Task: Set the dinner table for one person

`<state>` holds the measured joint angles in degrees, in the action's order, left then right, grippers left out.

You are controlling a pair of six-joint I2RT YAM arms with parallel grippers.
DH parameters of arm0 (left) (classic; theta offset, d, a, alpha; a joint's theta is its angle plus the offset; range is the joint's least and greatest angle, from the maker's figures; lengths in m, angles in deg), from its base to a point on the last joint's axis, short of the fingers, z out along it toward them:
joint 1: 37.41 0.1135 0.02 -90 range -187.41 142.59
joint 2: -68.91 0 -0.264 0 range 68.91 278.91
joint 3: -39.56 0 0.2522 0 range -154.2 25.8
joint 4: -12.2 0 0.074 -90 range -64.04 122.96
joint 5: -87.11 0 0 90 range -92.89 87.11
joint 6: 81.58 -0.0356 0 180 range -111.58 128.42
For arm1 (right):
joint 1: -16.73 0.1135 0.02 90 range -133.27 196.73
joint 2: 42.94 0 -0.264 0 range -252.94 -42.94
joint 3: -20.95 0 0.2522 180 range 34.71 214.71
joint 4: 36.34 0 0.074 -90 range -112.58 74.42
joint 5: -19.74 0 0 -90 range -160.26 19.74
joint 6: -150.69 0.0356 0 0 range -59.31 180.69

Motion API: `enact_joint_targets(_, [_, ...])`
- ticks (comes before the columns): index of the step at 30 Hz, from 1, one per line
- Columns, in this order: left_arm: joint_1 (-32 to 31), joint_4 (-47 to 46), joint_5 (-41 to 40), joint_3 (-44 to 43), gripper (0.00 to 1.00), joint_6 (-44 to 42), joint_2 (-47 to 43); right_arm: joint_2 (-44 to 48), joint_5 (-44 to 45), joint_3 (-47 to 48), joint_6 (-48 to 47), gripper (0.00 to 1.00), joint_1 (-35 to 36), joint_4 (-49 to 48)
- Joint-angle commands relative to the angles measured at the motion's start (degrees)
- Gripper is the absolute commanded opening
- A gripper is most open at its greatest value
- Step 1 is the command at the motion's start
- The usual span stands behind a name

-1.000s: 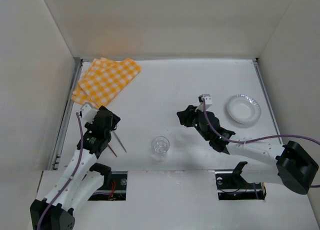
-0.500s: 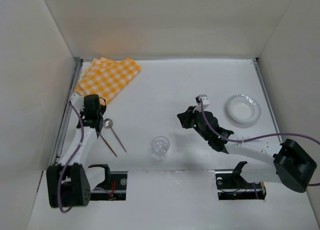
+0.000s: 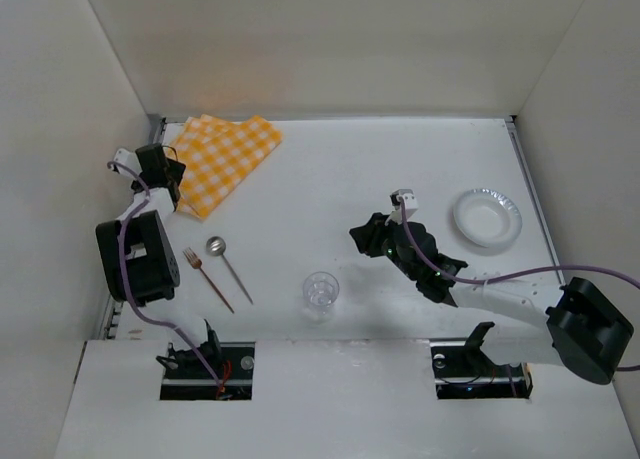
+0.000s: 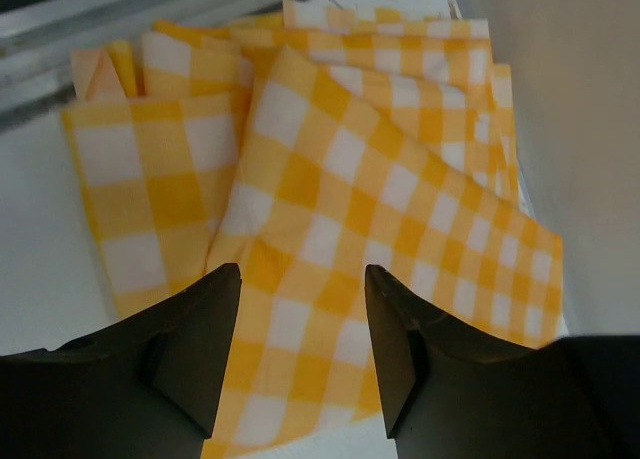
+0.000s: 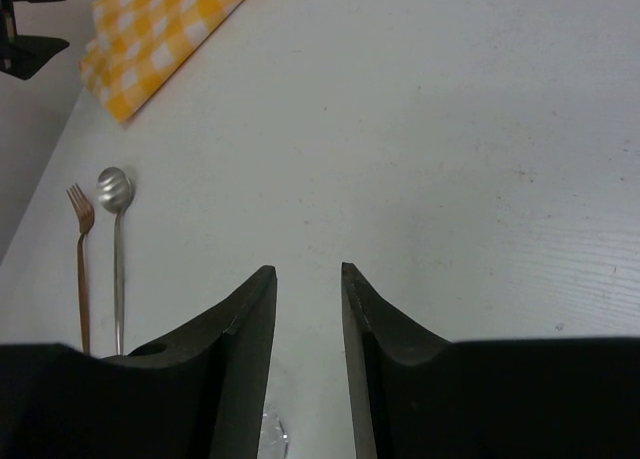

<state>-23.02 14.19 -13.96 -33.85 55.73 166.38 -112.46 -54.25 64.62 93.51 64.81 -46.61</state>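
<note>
The dinner table [image 3: 330, 179] is a flat white surface with metal rails. An orange-and-white checked cloth [image 3: 213, 160] lies folded at its back left; it fills the left wrist view [image 4: 330, 179]. My left gripper [image 3: 160, 169] is open and empty, just above the cloth's near left edge [image 4: 303, 269]. A fork [image 3: 206, 278] and a spoon [image 3: 229, 268] lie side by side at the front left. A clear glass [image 3: 321, 294] stands at the front middle. A white plate [image 3: 486, 218] sits at the right. My right gripper [image 3: 370, 237] is open and empty over the middle [image 5: 306, 271].
White walls close in the table on the left, back and right. A metal rail [image 3: 130, 229] runs along the left edge, close to the left arm. The fork [image 5: 80, 269] and spoon [image 5: 116, 249] also show in the right wrist view.
My left arm has swung from beside the fork and spoon back and to the left, up to the cloth's corner. The fork and spoon now lie uncovered. The right gripper has barely moved.
</note>
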Motion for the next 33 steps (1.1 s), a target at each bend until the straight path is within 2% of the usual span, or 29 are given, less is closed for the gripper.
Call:
enact_joint_targets(1, [3.05,-0.01,6.40,-5.98,0.50,-2.83,3.24,0.79,-0.63,1.73,-0.30,0.38,0.39,-2.60])
enact_joint_targets(10, [5.43,3.86,6.41,-14.60,0.49,-9.69,10.89,-0.36,-0.89,2.34,-0.74,0.40,0.66,-2.42])
enact_joint_targets(24, [5.34,4.56,6.24,-18.47,0.45,-9.87,17.84,-1.32,-2.12,2.43,-0.74,0.40,0.75,-2.43])
enact_joint_targets(33, [2.36,3.16,7.11,-23.22,0.08,-10.66,17.75,-0.44,-1.86,2.26,-0.47,0.40,0.75,-2.69])
